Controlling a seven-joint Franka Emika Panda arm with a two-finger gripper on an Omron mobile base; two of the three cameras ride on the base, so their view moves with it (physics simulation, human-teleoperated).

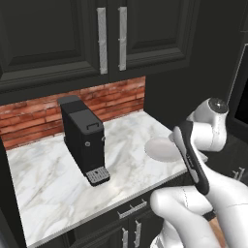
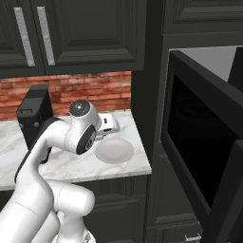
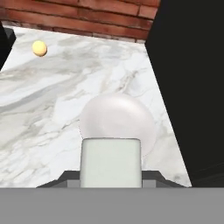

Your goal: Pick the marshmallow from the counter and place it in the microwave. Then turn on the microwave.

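Gripper [image 3: 110, 175] of my white arm, seen in the hand view: its two dark finger tips stand partly closed on the small whitish-grey cube of marshmallow [image 3: 110, 162], which sits squarely between them and hides much of each tip. I take the round pale-grey plate [image 3: 117, 120] as landmark. The held cube hangs over the near edge of that plate, above the white marble counter with grey veins [image 3: 52, 109]. A small yellow ball [image 3: 39, 48] lies on the marble well apart from the plate, toward the red brick backsplash [image 3: 87, 17].

Left base view: the plate [image 1: 162, 149] rests near the counter's front corner, and the small black coffee machine [image 1: 83, 138] stands well to its left. Right base view: the large black microwave [image 2: 204, 142] is built in beyond the plate [image 2: 114, 150], past the counter's end, with its dark glass door [image 2: 225, 199] swung open.
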